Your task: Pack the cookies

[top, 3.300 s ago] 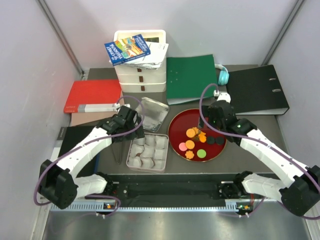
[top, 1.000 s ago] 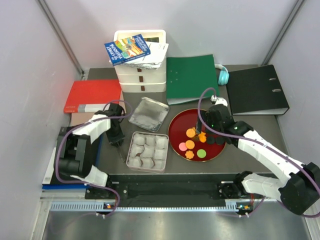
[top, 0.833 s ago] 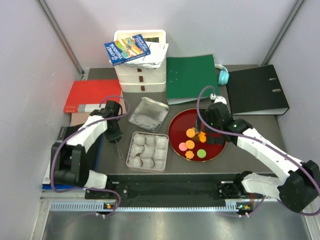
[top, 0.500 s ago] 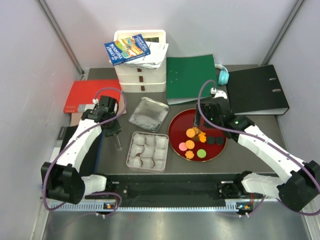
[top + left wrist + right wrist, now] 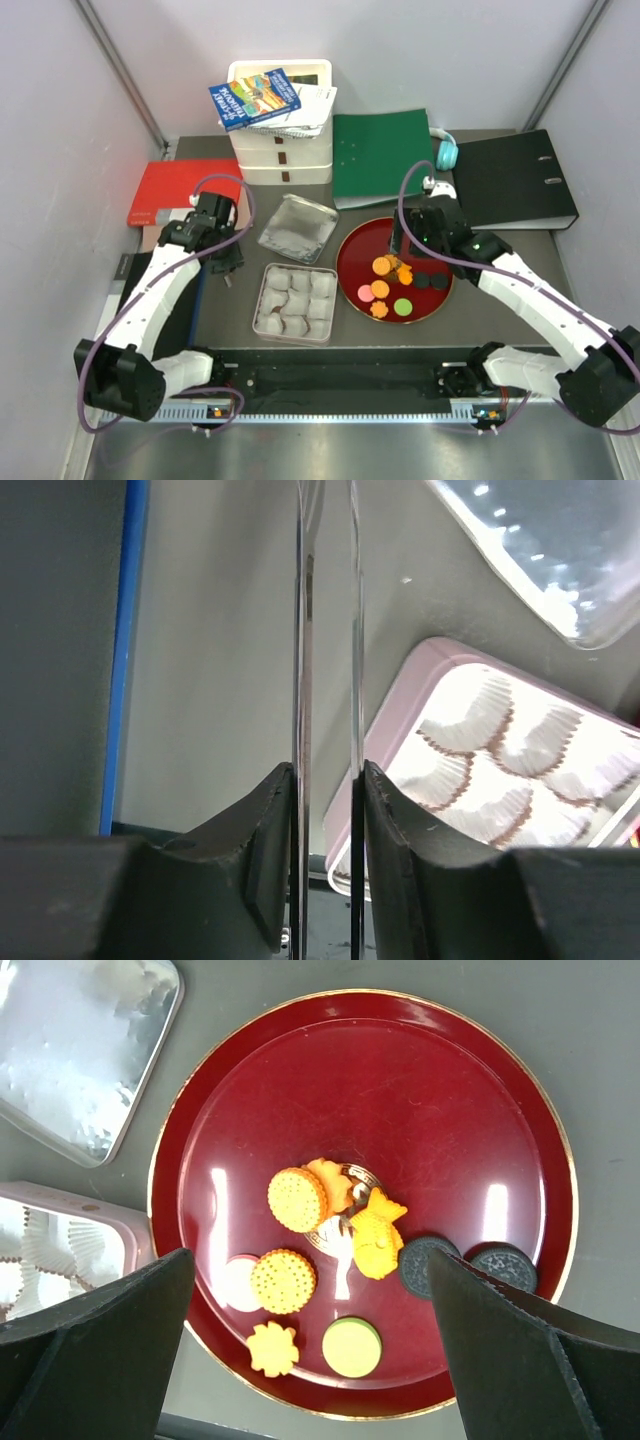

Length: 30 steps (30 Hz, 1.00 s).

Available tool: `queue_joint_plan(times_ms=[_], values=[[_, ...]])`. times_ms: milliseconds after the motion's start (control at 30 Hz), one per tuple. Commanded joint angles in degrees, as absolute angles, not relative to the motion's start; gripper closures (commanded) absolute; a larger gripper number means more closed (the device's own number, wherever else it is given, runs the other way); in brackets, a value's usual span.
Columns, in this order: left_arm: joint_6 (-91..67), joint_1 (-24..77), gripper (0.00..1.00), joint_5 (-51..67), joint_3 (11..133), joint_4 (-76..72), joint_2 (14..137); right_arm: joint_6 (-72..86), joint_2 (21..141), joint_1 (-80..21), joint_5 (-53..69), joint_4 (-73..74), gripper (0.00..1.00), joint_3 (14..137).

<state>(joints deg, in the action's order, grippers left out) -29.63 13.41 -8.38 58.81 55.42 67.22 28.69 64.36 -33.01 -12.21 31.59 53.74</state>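
The cookies (image 5: 392, 280) lie on a red plate (image 5: 368, 240): orange rounds (image 5: 297, 1199), an orange flower (image 5: 273, 1348), a green one (image 5: 351, 1346), a pink one (image 5: 238, 1282) and two black ones (image 5: 428, 1265). My right gripper (image 5: 310, 1255) hangs open above the plate (image 5: 400, 1090), its fingers wide on either side of the cookies. My left gripper (image 5: 327, 770) is shut on thin metal tongs (image 5: 303, 630), left of the pink-rimmed tin (image 5: 400, 710) of white paper cups. In the top view the left gripper (image 5: 222, 262) sits left of the tin (image 5: 262, 300).
The silver tin lid (image 5: 297, 228) lies behind the tin. White drawers (image 5: 280, 150) with books, a green folder (image 5: 382, 155), a black binder (image 5: 515, 180) and teal headphones (image 5: 446, 150) line the back. A red book (image 5: 185, 190) lies at the left.
My left arm has swung back and away from the tin's left side, carrying the tongs. The right gripper has shifted slightly over the plate and stays open.
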Motion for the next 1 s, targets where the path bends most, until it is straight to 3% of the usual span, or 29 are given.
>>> queue_joint_plan(times_ms=[0,200,500,667,967], values=[[-28.74,14.24,0.64,-6.25,65.63,54.41,65.92,27.95,61.96,-33.84,-13.97,33.47,0.01,57.04],[-26.56,19.41,0.62,4.99,75.74,46.69,70.22,27.77,61.17,-33.84,-15.29,35.77,0.01,59.68],[-22.95,39.10,0.62,12.03,79.01,33.58,81.38,30.93,59.33,-33.75,-20.29,42.53,0.01,62.40],[-21.71,44.82,0.63,13.53,78.57,29.71,86.57,36.64,55.12,-33.84,-29.87,47.55,0.01,61.27],[-18.64,50.09,0.60,10.13,80.24,31.28,91.32,38.49,47.20,-33.84,-29.36,47.46,0.01,55.12]])
